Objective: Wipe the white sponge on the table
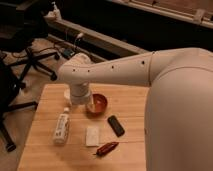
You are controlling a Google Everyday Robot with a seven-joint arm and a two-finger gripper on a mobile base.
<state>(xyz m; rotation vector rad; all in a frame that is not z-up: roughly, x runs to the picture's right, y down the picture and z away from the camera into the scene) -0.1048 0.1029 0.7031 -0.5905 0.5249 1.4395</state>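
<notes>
Jaws: spread, holding nothing; well above the desk [132,107] rear, just beside red bowl [99,102].
White sponge [92,135]: flat, mid-desk, between bottle [61,127] and black bar [116,125]; apart from jaws.
Method: likely best to descend squarely, pinch the long sides, press flat.

Readable text: none found.
Bottle [61,128] label: proved illegible, 8 o'clock on table [45,152].
Gripper [88,102]: hung 11 o'clock, beside bowl [105,100].

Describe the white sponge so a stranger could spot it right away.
On the table, look in front of the red bowl, where the gripper hangs. The sponge is the flat white pad between bottle and black device.
</notes>
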